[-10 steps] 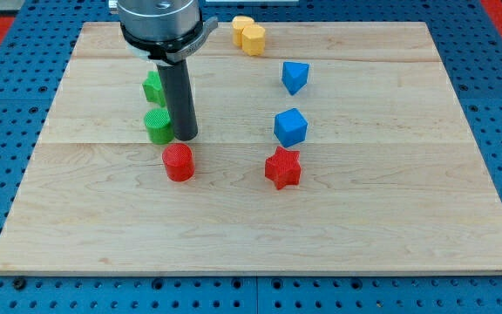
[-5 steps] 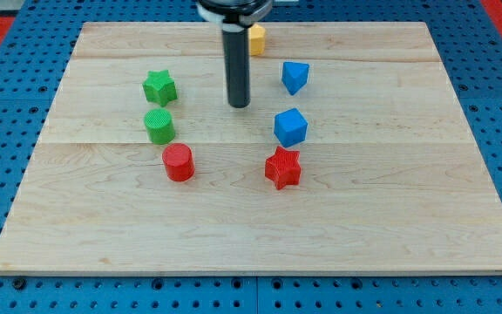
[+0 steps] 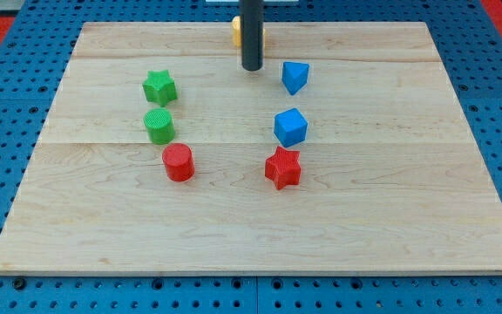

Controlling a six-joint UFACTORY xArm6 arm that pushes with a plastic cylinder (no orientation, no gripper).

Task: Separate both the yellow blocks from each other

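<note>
The two yellow blocks point(image 3: 235, 31) sit together at the view's top middle of the wooden board point(image 3: 390, 218). My dark rod stands in front of them and hides most of both; only slivers of yellow show on either side of it, so their shapes cannot be made out. My tip point(image 3: 251, 67) rests on the board just below the yellow blocks and left of the upper blue block point(image 3: 295, 76).
A green star point(image 3: 159, 86), a green cylinder point(image 3: 159, 126) and a red cylinder point(image 3: 179, 162) form a column at the left. A blue cube point(image 3: 290, 127) and a red star point(image 3: 282, 167) lie at the right of middle.
My rod has moved from beside the green cylinder toward the view's top right, ending just below the yellow blocks. No block has visibly moved.
</note>
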